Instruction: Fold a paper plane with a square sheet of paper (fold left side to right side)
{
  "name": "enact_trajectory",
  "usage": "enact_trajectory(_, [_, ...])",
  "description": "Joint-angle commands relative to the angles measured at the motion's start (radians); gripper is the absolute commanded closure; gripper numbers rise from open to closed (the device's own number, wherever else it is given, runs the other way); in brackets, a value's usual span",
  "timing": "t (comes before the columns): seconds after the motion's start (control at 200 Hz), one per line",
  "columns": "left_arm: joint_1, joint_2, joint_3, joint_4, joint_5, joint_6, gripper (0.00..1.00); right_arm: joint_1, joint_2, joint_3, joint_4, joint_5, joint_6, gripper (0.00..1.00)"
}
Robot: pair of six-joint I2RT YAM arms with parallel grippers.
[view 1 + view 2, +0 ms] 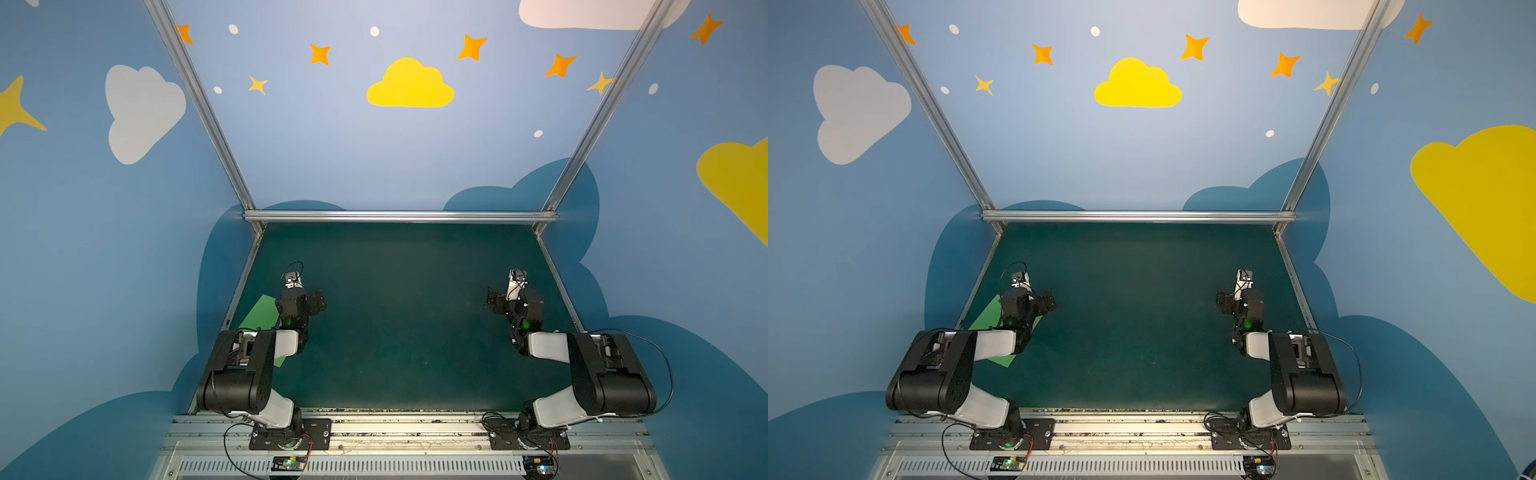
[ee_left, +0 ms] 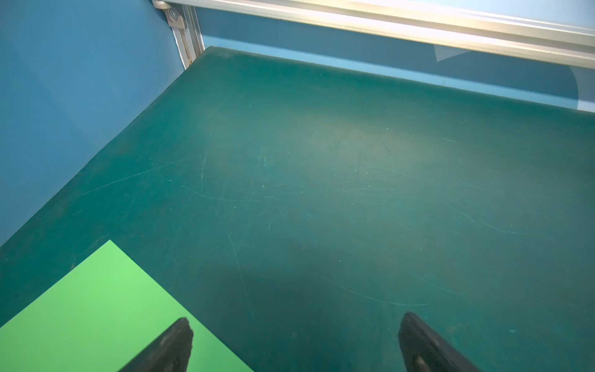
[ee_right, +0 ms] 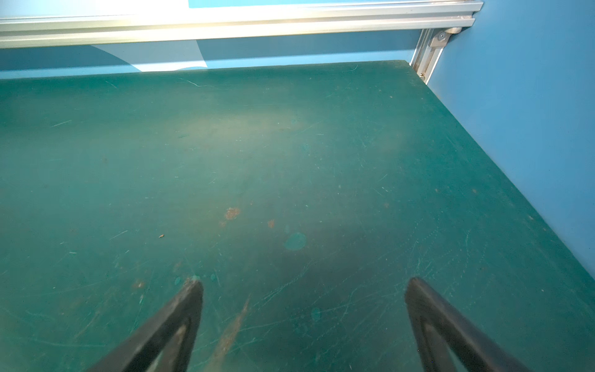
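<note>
Left claw [image 2: 296,320] jaws spread wide, empty; right claw [image 3: 305,282] same. Flat on dark teal table mat [image 2: 322,177]: bright green square paper sheet [image 2: 96,306], partly beneath left claw, well apart from right claw. Likely start: lower left claw, pinch sheet edge shallow, no crumpling.

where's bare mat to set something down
Bare: the middle of the mat between left claw and right claw, and the far strip up to the back rail. Crowded: the left edge, where the green sheet lies partly under the left arm.
</note>
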Motion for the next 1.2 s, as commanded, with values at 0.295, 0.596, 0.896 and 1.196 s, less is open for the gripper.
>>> enact_trajectory(0.295, [-0.021,-0.140,0.183,-0.356,-0.071,-0.002,0.00,-0.009,-0.237,0.133,-0.372,0.073,0.094,0.03])
enact_trajectory(0.596, [-0.010,-0.250,0.367,-0.856,-0.112,-0.417,0.00,-0.054,-0.348,0.388,-0.883,-0.078,0.527,0.03])
enact_trajectory(0.896, [0.019,-0.020,0.475,-1.139,-0.119,-0.694,0.00,-0.014,-0.333,0.459,-1.065,-0.569,0.450,0.03])
enact_trajectory(1.196, [0.029,0.154,0.502,-1.085,-0.070,-0.748,0.00,0.035,-0.411,0.433,-1.149,-0.638,0.459,0.03])
